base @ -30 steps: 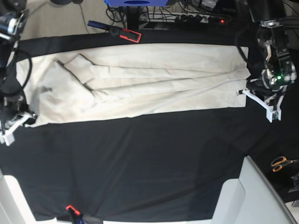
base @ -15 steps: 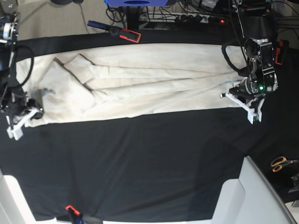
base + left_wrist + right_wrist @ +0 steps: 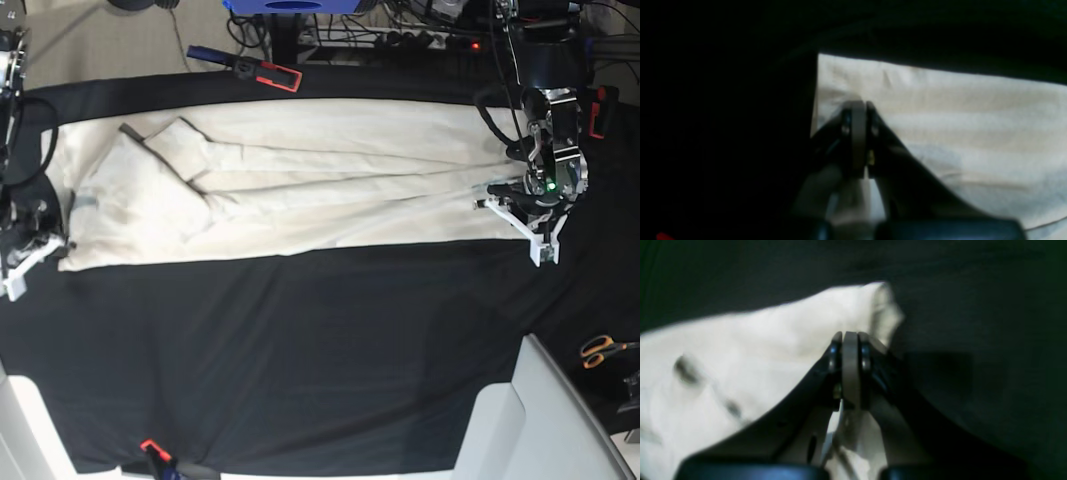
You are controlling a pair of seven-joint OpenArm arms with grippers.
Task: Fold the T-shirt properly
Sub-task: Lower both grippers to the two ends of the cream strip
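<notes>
The cream T-shirt lies folded into a long band across the black table cloth, with a sleeve fold near its left end. My left gripper is at the band's right end, low over the near corner. In the left wrist view its jaws are shut, tips on the T-shirt just inside its edge. My right gripper sits at the left end's near corner. Its jaws are shut over the T-shirt. No fabric shows between either pair of pads.
A red-and-black clamp and a blue one lie at the cloth's far edge. Orange scissors lie at the right. A white surface fills the lower right corner. Another clamp grips the near edge.
My left arm has come down onto the shirt's right end. My right gripper has shifted a little at the left corner, and the shirt's left end has moved slightly.
</notes>
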